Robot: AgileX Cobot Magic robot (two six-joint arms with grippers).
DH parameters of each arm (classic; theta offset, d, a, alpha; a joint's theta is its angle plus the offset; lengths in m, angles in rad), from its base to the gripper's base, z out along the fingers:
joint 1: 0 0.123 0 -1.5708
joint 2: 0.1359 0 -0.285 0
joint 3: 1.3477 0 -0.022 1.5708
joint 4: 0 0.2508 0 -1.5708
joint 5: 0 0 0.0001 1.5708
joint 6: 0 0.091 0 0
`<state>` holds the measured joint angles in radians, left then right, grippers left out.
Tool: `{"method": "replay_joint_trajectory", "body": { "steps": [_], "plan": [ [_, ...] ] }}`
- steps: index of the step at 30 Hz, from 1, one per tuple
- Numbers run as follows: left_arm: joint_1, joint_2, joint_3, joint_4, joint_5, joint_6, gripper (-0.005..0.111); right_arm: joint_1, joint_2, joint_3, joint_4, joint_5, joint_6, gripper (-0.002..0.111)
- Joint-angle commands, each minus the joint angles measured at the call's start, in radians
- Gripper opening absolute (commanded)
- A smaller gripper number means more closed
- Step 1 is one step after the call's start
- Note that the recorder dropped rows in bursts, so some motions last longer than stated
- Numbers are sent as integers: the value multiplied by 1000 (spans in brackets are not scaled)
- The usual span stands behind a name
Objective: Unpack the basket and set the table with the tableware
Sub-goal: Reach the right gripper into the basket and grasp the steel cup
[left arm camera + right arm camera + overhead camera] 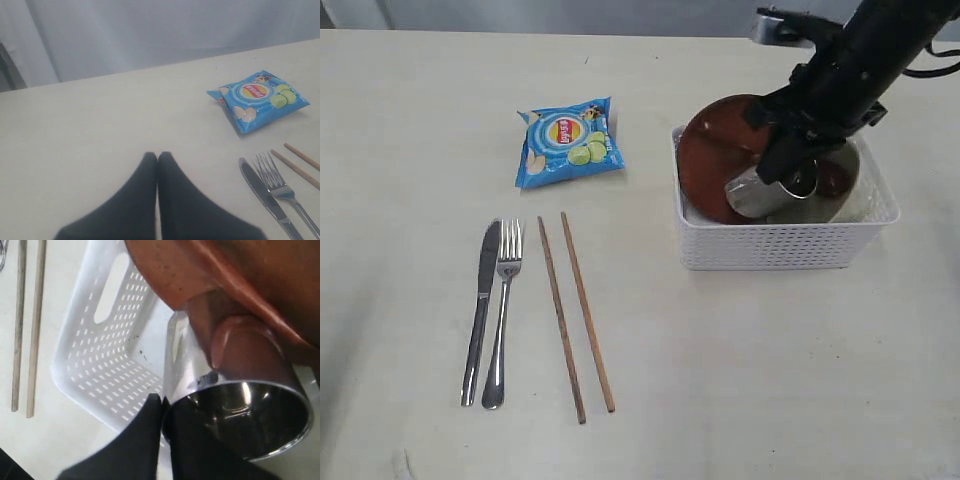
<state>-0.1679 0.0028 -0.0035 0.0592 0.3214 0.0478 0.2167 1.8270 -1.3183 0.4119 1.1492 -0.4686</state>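
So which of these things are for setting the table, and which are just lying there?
For the job: basket, plate, steel cup, knife, fork, chopsticks.
Just lying about: blue chip bag.

Basket point(775, 250) holds tilted steel cup point(765, 196) — and plate point(710, 155).

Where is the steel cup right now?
Exterior view, right side: the steel cup lies tipped inside the white basket, next to the leaning brown plate, with the right gripper pinching its rim.
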Motion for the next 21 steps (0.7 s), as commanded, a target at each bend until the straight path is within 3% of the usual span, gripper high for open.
{"method": "replay_joint_trajectory", "body": {
  "steps": [1,21],
  "plan": [
    [-7,-3,3,-11,-2,2,0,-5,-43,1,-13,-23,-9,-1],
    [-7,-3,3,-11,-2,2,0,-5,-76,-72,190,33,-60,-1]
  ]
}}
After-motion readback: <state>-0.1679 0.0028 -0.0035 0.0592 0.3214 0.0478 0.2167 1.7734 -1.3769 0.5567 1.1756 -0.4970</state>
